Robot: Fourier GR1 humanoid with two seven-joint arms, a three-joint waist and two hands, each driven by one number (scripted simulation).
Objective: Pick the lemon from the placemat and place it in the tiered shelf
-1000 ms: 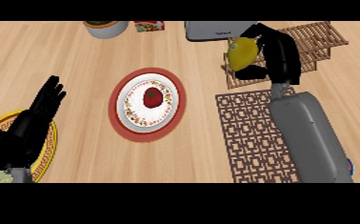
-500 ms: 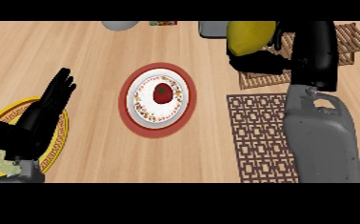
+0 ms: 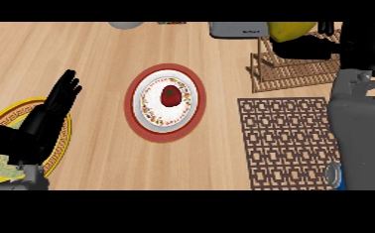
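A yellow lemon (image 3: 291, 29) is high at the upper right, held over the wooden tiered shelf (image 3: 293, 73). My right hand (image 3: 322, 46) is curled round it, its black fingers dark below and beside the fruit, and the grey right forearm rises along the right edge. The brown lattice placemat (image 3: 285, 140) lies at the lower right, with something blue at its near right corner. My left hand (image 3: 51, 110) rests open at the left, fingers up.
A white plate with a red tomato (image 3: 170, 94) sits on a red round mat (image 3: 135, 120) in the middle. A yellow patterned plate (image 3: 62, 145) lies under my left arm. A grey appliance (image 3: 236, 29) stands beside the shelf, and a grey bowl (image 3: 127, 24) at the top edge.
The right hand has carried the lemon farther up and right, from beside the shelf to above it. The view has shifted, sliding the plate and mats rightward. The left hand stays open.
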